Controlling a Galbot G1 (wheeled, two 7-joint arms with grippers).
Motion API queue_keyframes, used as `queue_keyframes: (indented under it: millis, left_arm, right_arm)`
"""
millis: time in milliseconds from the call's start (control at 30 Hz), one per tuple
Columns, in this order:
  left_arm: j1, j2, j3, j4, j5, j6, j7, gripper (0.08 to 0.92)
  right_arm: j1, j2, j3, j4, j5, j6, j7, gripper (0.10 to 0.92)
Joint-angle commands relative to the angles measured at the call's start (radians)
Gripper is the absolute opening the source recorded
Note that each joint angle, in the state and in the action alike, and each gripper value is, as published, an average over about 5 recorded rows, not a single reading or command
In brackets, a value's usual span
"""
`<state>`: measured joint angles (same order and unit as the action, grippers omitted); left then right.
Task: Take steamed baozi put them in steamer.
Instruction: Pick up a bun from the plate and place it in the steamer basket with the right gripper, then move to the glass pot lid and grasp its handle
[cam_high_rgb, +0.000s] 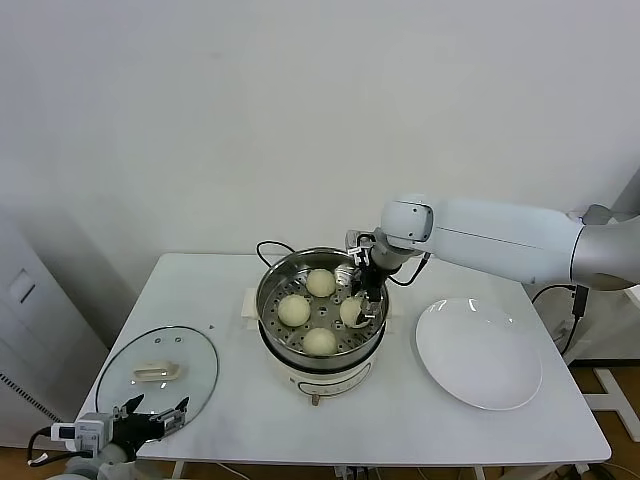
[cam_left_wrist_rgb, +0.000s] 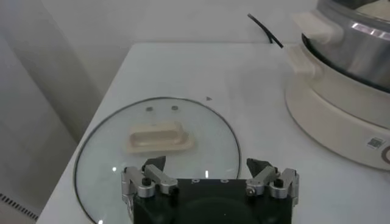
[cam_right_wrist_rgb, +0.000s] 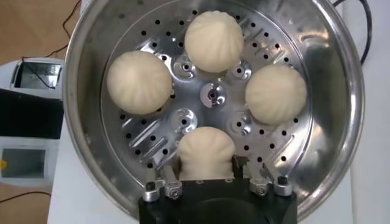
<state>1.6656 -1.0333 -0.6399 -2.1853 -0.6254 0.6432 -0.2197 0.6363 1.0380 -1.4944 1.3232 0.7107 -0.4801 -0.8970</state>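
Observation:
The steamer (cam_high_rgb: 264, 300) stands mid-table, a shiny perforated basket (cam_right_wrist_rgb: 91, 55) on a cream base (cam_left_wrist_rgb: 341, 122). Several steamed baozi lie on its floor: one at the back (cam_high_rgb: 320, 282), one to the left (cam_high_rgb: 293, 309), one in front (cam_high_rgb: 320, 342), one to the right (cam_high_rgb: 353, 311). My right gripper (cam_high_rgb: 365, 300) reaches down into the basket over that right-hand baozi (cam_right_wrist_rgb: 206, 149). Its jaws stand open with a finger close on each side of the bun, which rests on the floor. My left gripper (cam_high_rgb: 160, 412) hangs open and empty at the table's front left corner.
A glass lid (cam_high_rgb: 160, 370) with a cream handle (cam_left_wrist_rgb: 157, 137) lies flat at the front left, just under the left gripper (cam_left_wrist_rgb: 207, 167). A flat white plate (cam_high_rgb: 480, 350) sits to the right of the steamer. A black cord (cam_high_rgb: 268, 247) runs behind it.

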Motion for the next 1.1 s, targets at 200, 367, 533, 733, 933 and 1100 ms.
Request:
queue_keyframes:
  millis: [200, 367, 533, 733, 933, 1100]
  left_arm:
    - [-0.003, -0.016, -0.011, -0.002, -0.008, -0.002, -0.005, 0.823]
    - [-0.015, -0.034, -0.023, -0.013, -0.038, 0.002, -0.019, 0.823]
    - [-0.029, -0.041, -0.029, -0.02, -0.048, 0.003, -0.024, 0.823]
    - [-0.035, -0.047, -0.03, -0.018, -0.047, -0.006, -0.021, 0.823]
    - [-0.045, -0.043, -0.036, -0.01, -0.041, -0.038, -0.003, 0.823]
    - [-0.054, -0.042, -0.05, 0.003, -0.009, -0.078, 0.027, 0.823]
  right_arm:
    - [0.0, -0.174, 0.234, -0.025, 0.156, 0.025, 0.008, 0.82]
    - [-0.126, -0.31, 0.455, -0.037, 0.254, 0.102, 0.2, 0.822]
    - [-0.366, -0.405, 0.715, -0.015, 0.254, 0.228, 0.324, 0.823]
    - [-0.7, -0.469, 1.065, 0.026, 0.259, 0.379, 0.37, 0.823]
    - [-1.003, -0.472, 1.388, 0.04, 0.264, 0.495, 0.381, 0.823]
    - [-1.258, -0.434, 1.636, 0.067, 0.236, 0.545, 0.395, 0.823]
